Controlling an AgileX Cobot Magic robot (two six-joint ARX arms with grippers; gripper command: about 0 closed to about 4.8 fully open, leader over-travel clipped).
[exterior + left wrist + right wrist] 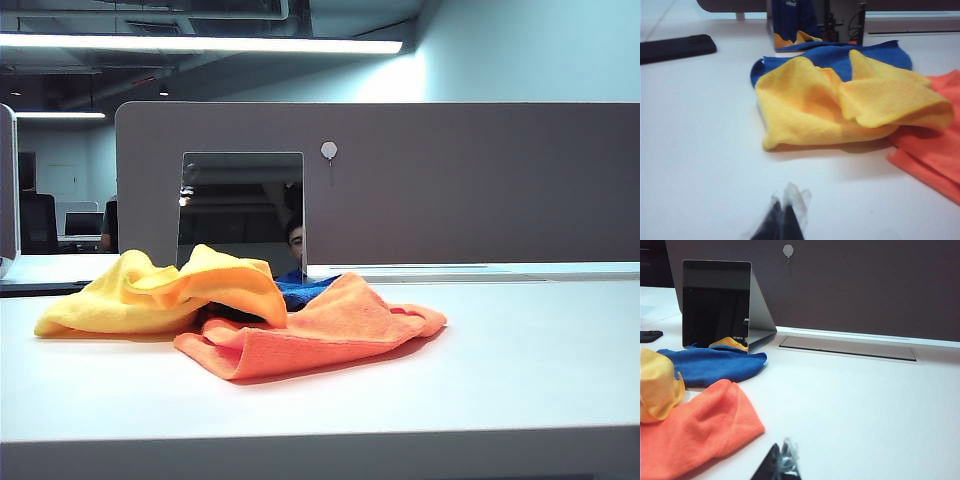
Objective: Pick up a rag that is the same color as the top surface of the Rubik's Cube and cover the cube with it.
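The yellow rag [150, 295] lies bunched up on the white table, raised in folds, with one flap over the orange cloth [320, 335]. The left wrist view shows the rag [840, 105] resting partly on the blue cloth [840, 57]. The Rubik's Cube is hidden in every view. My left gripper [785, 210] is shut and empty, hanging over bare table short of the rag. My right gripper [782, 460] is shut on nothing, beside the orange cloth [695, 430], with an edge of the rag [657, 385] beyond it. Neither gripper shows in the exterior view.
A dark reflective panel [715, 302] stands propped behind the blue cloth [715, 365]. A flat black object [675, 47] lies on the table off to the side. A grey partition [450, 180] closes the back, and the table's front edge [320, 440] runs near the camera.
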